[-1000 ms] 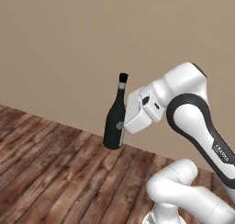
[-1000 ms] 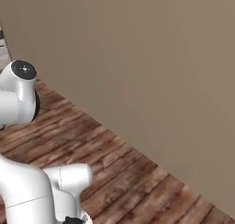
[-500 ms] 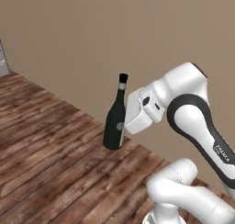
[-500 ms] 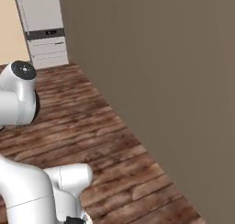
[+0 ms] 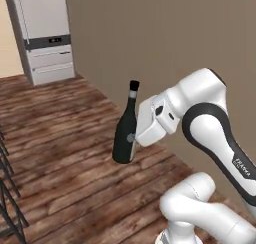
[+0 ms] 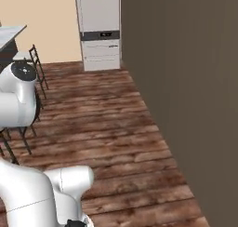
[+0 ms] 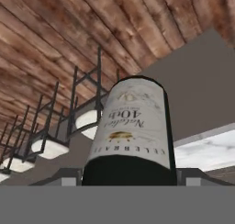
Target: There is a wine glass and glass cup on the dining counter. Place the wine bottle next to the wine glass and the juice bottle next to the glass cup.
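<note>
I judge this the carry step: my end effector point(image 5: 134, 138) grips the wine bottle point(image 5: 125, 129) upright above the floor. Next it needs setting on the counter point(image 7: 206, 149) beyond it, beside the wine glass.

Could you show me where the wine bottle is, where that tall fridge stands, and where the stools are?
wine bottle point(image 5: 125, 138): left base view, on its dark lower body.
fridge point(image 6: 100, 28): right base view, on its pale front.
stools point(image 7: 50, 147): hand view, on a pale seat.

Base views share fridge point(image 5: 46, 35); hand view hugs bottle point(image 7: 131, 131).
</note>
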